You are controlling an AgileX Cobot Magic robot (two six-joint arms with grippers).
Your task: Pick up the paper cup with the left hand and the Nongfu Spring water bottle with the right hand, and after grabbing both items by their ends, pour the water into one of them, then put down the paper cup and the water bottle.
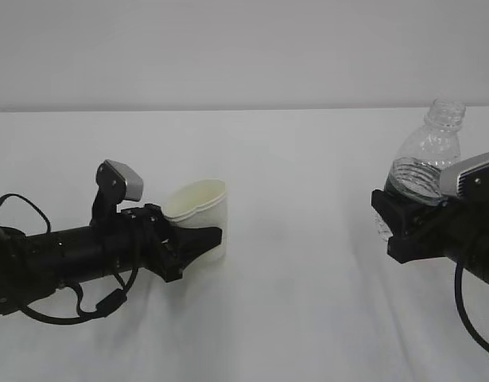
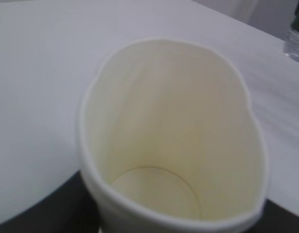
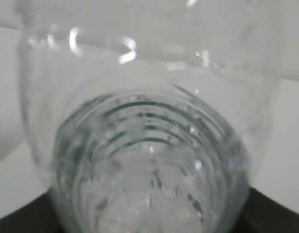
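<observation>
**Cup and bottle both gripped above a white desk**

White desk point(image 1: 292, 302) fills the scene up to a pale grey wall at the far side. On the left, the left claw point(image 1: 203, 239) is partly closed around the lower part of the paper cup point(image 1: 198, 208), its dark jaws pressing the sides so that the rolled rim is squeezed out of round. The cup leans slightly and looks empty in the left wrist view, with its cream inside and round bottom showing. Whether it rests on the desk or is just off it cannot be told.

On the right, the right claw point(image 1: 403, 227) is partly closed on the lower body of the Nongfu Spring water bottle point(image 1: 431, 155), which stands nearly upright, capless, neck at the top. The water point(image 3: 149, 194) sits low in the ribbed bottle. Cup and bottle are well apart.
</observation>
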